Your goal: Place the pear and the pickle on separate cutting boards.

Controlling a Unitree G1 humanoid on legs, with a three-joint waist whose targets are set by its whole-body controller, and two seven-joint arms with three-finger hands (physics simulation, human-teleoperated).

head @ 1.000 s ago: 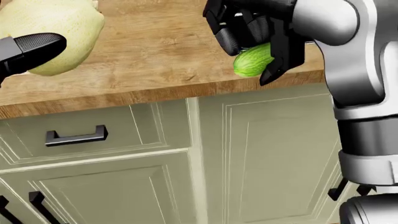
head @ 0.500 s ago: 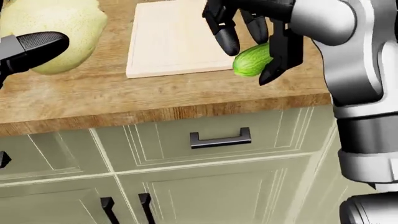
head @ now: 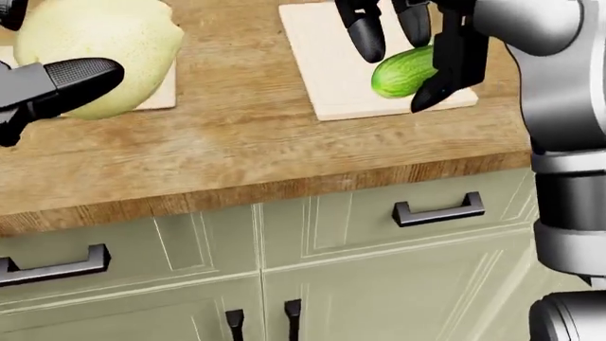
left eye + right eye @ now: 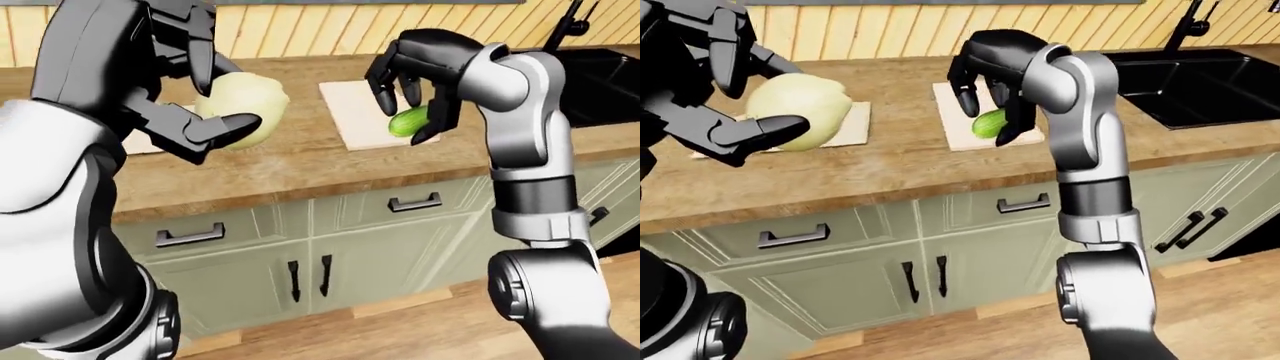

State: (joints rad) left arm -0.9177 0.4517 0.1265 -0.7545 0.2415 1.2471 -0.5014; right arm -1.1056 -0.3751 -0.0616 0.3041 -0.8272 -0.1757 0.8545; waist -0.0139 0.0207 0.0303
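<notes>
Two boards lay on the counter (image 3: 284,163), one for each fruit, and both hands were loaded. The right hand (image 3: 417,53) pinched the pickle (image 3: 403,71) between two dark fingers above and the thumb at its lower right, holding it over the lower right part of the right board (image 3: 327,64); whether the pickle touched the wood could not be told, though the eye views suggested it hung just above. That grip left most of the green body showing on the left, which, in my judgement, suited a plain set-down: spread the fingers and it should settle flat on the board. The left hand (image 4: 195,94) clasped the pear (image 4: 245,112), fingers curled over its top and one long finger under its side, so the big pale fruit was cradled rather than squeezed (a sensible hold for something so round). It was held above the near edge of the left board (image 4: 855,124), which showed only as a strip beside and behind the fruit. Keeping each item over its own board seemed the point of the pose, since the task wanted them apart. Cabinets (image 3: 379,270) with dark handles ran below, and a black sink (image 4: 1185,82) sat well off to the right. Neither item appeared released yet; lowering and letting go were what remained.
</notes>
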